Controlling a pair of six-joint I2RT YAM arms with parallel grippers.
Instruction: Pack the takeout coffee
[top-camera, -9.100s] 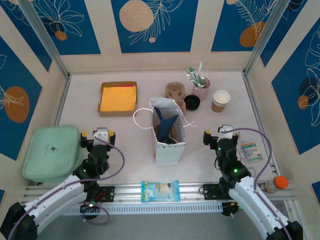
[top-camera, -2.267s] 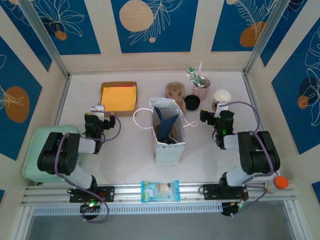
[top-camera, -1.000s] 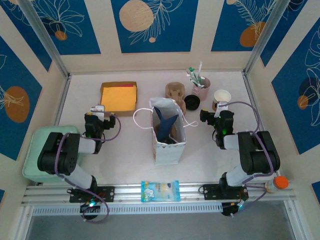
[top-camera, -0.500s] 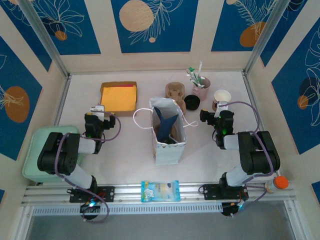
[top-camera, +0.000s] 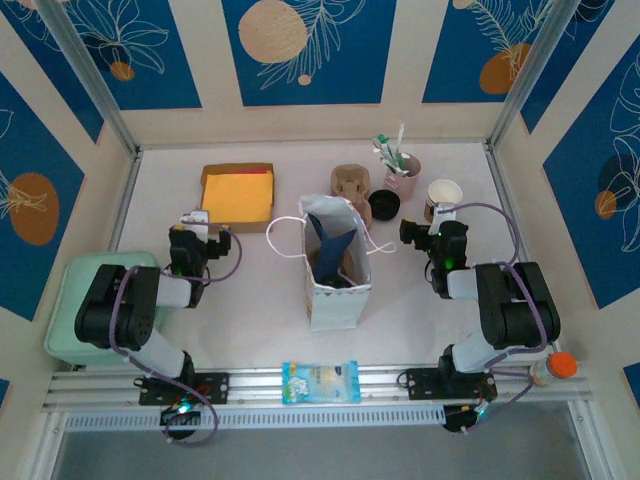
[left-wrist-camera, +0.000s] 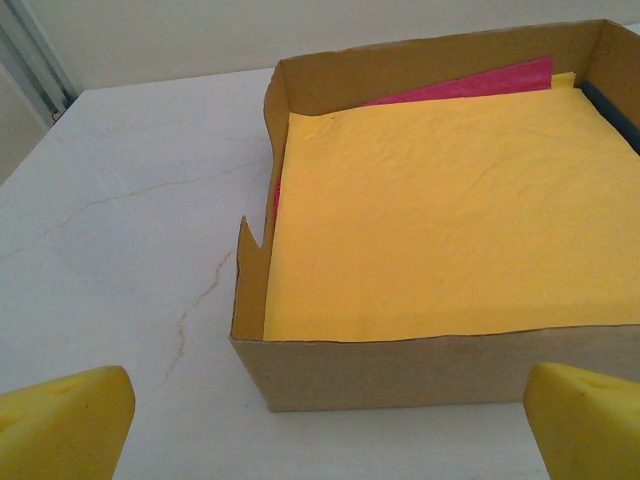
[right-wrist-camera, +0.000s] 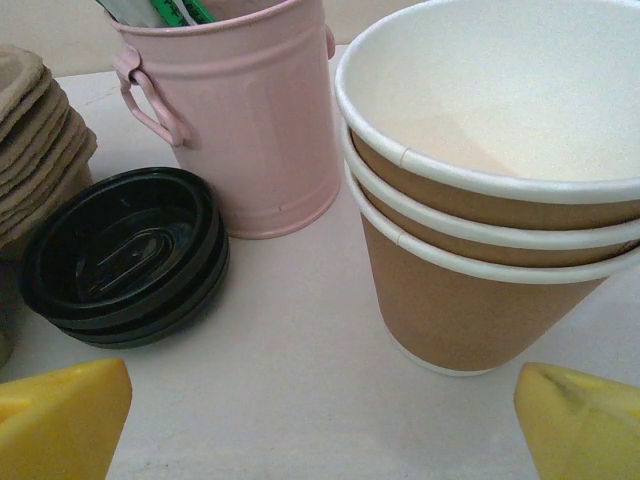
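Both arms moved, now still | left tool (left-wrist-camera: 320, 430) spread at box (left-wrist-camera: 400, 372) | right tool (right-wrist-camera: 320, 425) spread at cups (right-wrist-camera: 480, 300)

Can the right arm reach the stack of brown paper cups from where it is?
Probably yes: the right pincer is open, facing the stack of cups, bare table between; pink bucket and black lids stand aside.

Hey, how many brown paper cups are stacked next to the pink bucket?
3, nested in one stack beside the pink bucket: three white rims show, one above another. A further cup hidden deeper inside cannot be ruled out.
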